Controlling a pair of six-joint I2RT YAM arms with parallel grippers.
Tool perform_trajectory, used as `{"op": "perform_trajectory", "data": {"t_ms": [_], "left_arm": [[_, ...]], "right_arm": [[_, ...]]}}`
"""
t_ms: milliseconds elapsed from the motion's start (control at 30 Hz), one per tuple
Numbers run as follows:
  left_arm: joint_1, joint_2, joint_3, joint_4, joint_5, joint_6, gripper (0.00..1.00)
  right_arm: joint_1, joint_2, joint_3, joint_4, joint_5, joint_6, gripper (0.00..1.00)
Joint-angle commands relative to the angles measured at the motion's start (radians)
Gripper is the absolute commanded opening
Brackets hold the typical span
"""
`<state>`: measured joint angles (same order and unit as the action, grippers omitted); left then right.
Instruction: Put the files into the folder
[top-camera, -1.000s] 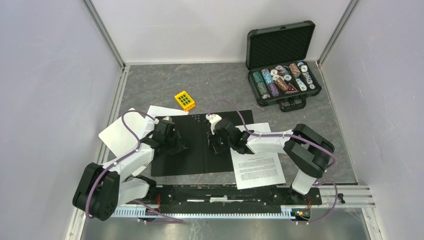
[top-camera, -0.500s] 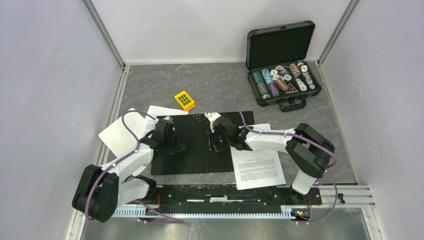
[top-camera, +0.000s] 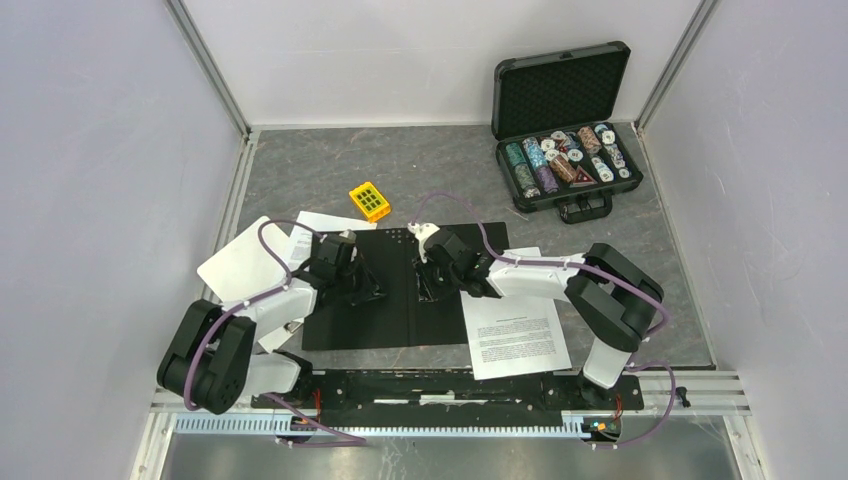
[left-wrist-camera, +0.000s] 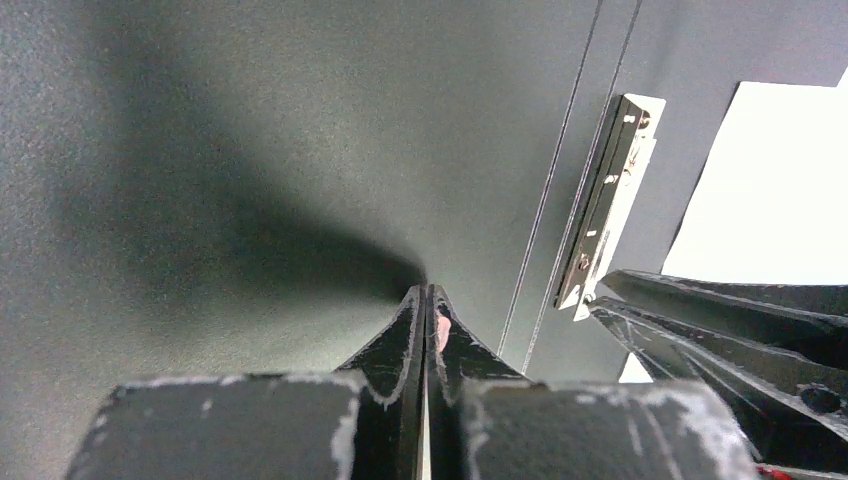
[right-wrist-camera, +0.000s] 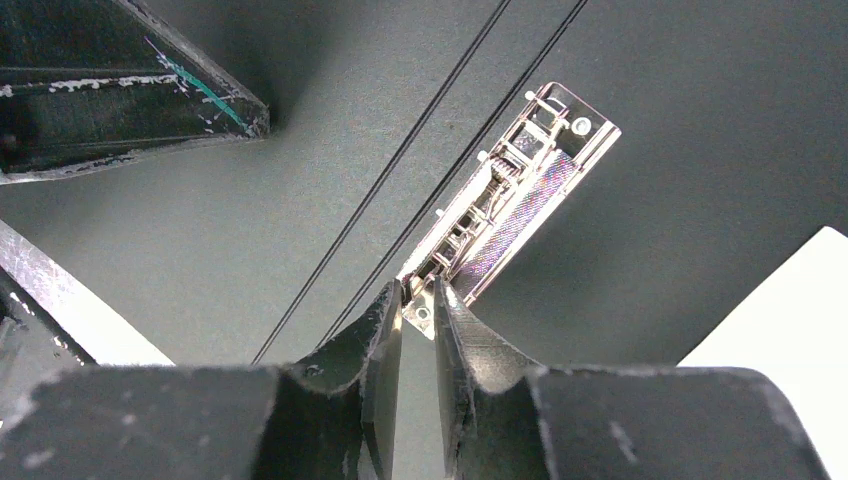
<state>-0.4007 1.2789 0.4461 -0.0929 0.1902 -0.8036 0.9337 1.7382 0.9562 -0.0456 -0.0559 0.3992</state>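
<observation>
The folder (top-camera: 380, 322) lies open on the table, black inside up, with its metal clip (right-wrist-camera: 510, 200) beside the spine. My left gripper (top-camera: 371, 294) is shut and empty, its tips (left-wrist-camera: 428, 292) pressing on the left cover close to the spine. My right gripper (top-camera: 428, 290) is closed to a narrow gap on the near end of the clip (left-wrist-camera: 608, 200), tips at the clip's end tab (right-wrist-camera: 418, 292). One printed file sheet (top-camera: 515, 335) lies right of the folder, partly on top of its right cover. Another sheet (top-camera: 325, 221) pokes out at the folder's upper left.
A white clipboard (top-camera: 240, 268) lies left of the folder, under the left arm. A yellow block (top-camera: 370, 201) sits behind the folder. An open black case of poker chips (top-camera: 565, 160) stands at the back right. Walls close in left, right and back.
My left gripper has slid right across the left cover toward the spine. My right gripper has barely moved at the clip. The folder and sheets have not moved.
</observation>
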Motion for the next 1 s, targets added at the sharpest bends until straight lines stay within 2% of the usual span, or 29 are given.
{"op": "perform_trajectory", "data": {"t_ms": [0, 600, 967], "left_arm": [[-0.003, 0.048, 0.000, -0.042, -0.067, -0.011, 0.02], [-0.003, 0.046, -0.006, -0.063, -0.114, 0.007, 0.02], [-0.003, 0.081, 0.008, -0.092, -0.147, 0.025, 0.02]], "right_arm": [[-0.004, 0.020, 0.029, 0.032, -0.028, 0.007, 0.23], [-0.007, 0.030, -0.016, 0.089, -0.069, 0.044, 0.20], [-0.006, 0.023, -0.084, 0.024, 0.035, -0.013, 0.18]]}}
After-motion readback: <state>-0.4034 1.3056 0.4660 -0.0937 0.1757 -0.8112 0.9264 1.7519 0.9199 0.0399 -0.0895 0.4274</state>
